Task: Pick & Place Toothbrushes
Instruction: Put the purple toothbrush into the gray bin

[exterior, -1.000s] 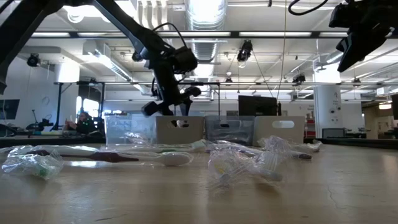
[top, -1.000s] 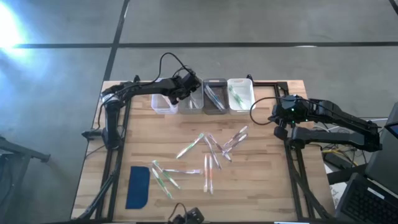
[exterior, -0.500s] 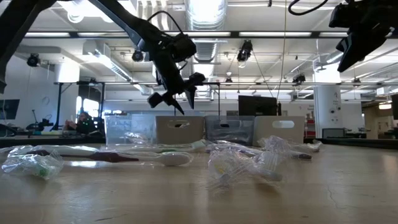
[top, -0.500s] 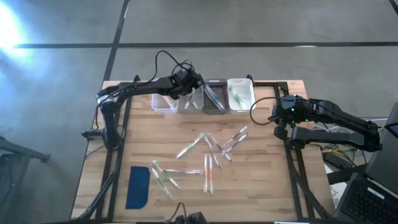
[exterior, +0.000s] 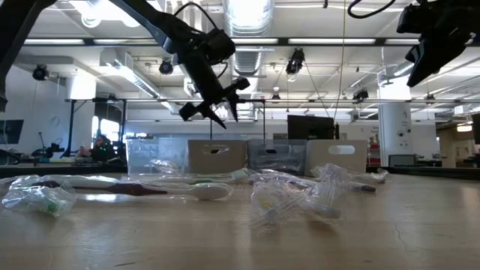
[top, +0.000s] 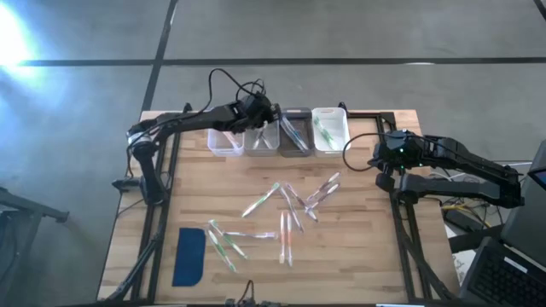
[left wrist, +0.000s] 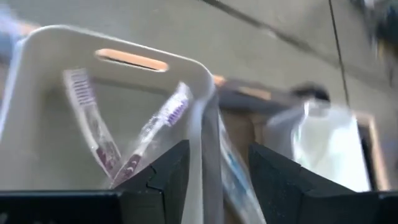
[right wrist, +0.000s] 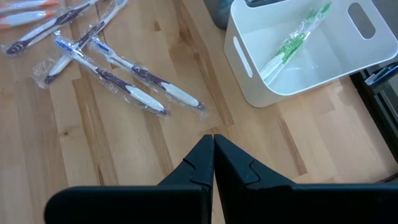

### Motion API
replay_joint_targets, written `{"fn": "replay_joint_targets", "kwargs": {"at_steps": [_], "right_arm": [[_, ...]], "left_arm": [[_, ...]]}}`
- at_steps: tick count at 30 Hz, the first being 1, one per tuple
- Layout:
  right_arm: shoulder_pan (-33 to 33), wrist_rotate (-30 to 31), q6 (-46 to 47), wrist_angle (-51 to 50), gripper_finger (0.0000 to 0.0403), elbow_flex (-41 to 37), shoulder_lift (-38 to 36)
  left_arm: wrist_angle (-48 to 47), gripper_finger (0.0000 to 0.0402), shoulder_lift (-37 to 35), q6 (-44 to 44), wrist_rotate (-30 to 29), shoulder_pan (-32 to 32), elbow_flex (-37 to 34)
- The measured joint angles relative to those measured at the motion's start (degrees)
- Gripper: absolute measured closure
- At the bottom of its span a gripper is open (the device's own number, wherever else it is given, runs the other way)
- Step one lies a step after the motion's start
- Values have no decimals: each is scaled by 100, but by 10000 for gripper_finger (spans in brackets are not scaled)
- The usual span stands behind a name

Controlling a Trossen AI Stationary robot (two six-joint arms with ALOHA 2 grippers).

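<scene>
Wrapped toothbrushes scattered mid-table, bins behind.

In the low view the toothbrushes blur together; from above they lie at mixed angles. Left gripper hovers over the bins, fingers apart, empty. Right gripper is closed, table's right edge.

Four bins line the table at 12 o'clock, the left tool over them. Toothbrushes clutter the centre; bare wood lies at 3 and 5 o'clock.
</scene>
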Motion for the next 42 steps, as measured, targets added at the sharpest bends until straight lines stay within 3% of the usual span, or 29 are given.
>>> {"fn": "replay_joint_targets", "kwargs": {"at_steps": [4,10,15,27,42], "right_arm": [[1,0,0,0,394,0,-1],[1,0,0,0,394,0,1],[0,0,0,0,394,0,-1],[2,0,0,0,394,0,-1],[0,0,0,0,394,0,1]], "left_arm": [[-266,244,0,1289,380,7,110],[-734,266,114,2105,694,9,270],[-1132,281,376,2352,1069,7,434],[-1767,284,503,2453,1076,24,494],[-2128,204,548,2916,958,44,487]]}}
